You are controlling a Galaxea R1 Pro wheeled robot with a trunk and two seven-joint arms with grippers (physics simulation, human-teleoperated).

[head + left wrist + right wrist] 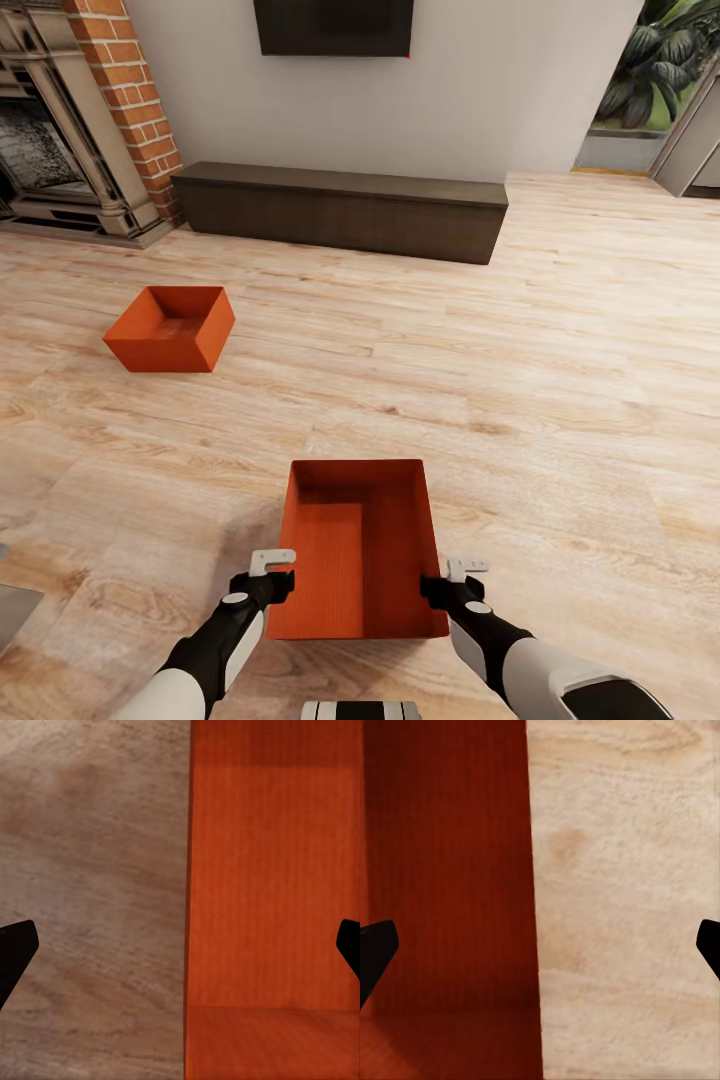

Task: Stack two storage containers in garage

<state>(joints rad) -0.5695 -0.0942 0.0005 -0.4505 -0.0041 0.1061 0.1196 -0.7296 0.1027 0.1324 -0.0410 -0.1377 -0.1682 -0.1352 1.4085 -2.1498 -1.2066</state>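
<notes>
The near container (pixel 360 545) sits on the wood floor (pixel 560 400) just ahead of the robot, the left gripper (pixel 272 575) and right gripper (pixel 455 578) spread open, each astride a side wall, not yet clamped. The second container (pixel 172 327) lies well apart near the brick fireplace (pixel 125 90). Nothing has reached the garage; both trips and the stacking remain. Bare floor surrounds both bins, the low bench (pixel 340 205) well beyond

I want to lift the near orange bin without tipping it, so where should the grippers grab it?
Probably the two long side walls of the near bin, left gripper and right gripper coming down from above, one wall each. It sits open-topped on the wood floor, so each thin rim fits between open fingers.
</notes>
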